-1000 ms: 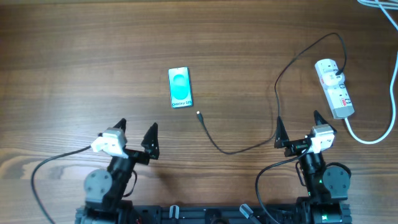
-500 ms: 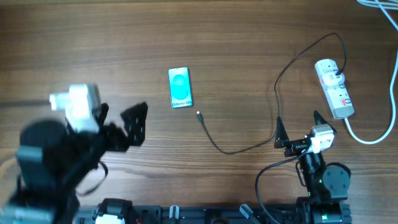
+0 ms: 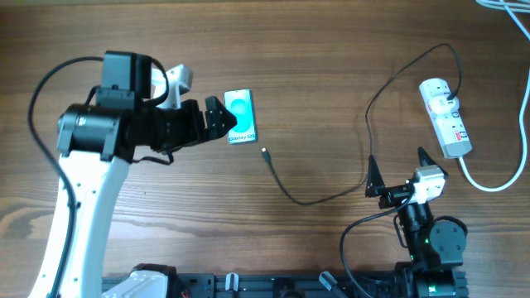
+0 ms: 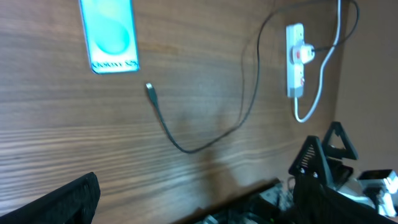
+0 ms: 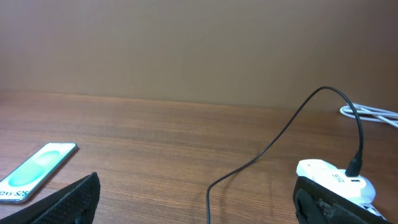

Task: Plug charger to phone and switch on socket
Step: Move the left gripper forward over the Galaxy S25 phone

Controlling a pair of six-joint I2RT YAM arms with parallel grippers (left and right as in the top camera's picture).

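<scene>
The phone [image 3: 241, 115] lies flat with its teal screen up; it also shows in the left wrist view [image 4: 110, 34] and the right wrist view [image 5: 35, 170]. The charger's black cable [image 3: 308, 200] runs from its free metal-tipped connector [image 3: 263, 152], just below the phone, to its plug in the socket [image 3: 447, 124]. The connector also shows in the left wrist view [image 4: 150, 90]. My left gripper [image 3: 211, 122] is open and empty, hovering at the phone's left edge. My right gripper [image 3: 396, 161] is open and empty, near the table's front, left of the socket.
The socket's thick white cord [image 3: 495, 184] loops off its near end at the right edge. Another white cord [image 3: 503, 8] crosses the far right corner. The right gripper [image 4: 329, 163] shows in the left wrist view.
My left arm has swung up from the front left of the table to the phone's left side. The right arm, phone, cable and socket have not moved.
</scene>
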